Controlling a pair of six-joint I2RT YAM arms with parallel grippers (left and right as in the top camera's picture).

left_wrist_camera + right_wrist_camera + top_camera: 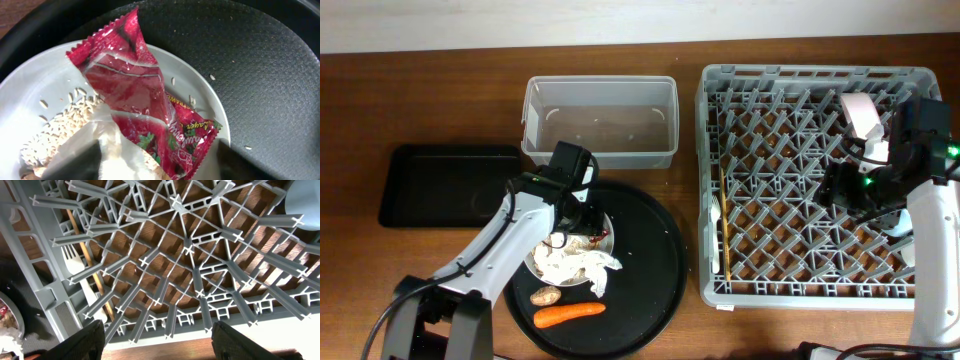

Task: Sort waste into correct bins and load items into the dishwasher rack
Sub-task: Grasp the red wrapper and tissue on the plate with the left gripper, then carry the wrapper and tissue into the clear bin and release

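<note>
A red shiny wrapper [135, 95] lies on the white plate [200, 85] with rice scraps [55, 130] and crumpled white tissue [575, 265]. The plate [535, 265] sits on the round black tray. My left gripper [160, 167] is open just above the plate, its fingers either side of the wrapper's lower end; it also shows in the overhead view [582, 225]. A carrot [570, 314] and a brown lump [546, 296] lie near the plate. My right gripper [167, 342] is open and empty over the grey rack [800, 90]. The fork [75, 260] and chopsticks [95, 275] lie in the rack.
The clear tub [600, 120] stands behind the round black tray [655, 260]. The shallow black tray [450, 185] is at the left. A light blue cup [302, 200] sits in the rack near my right arm. A white object [860, 115] stands at the rack's back right.
</note>
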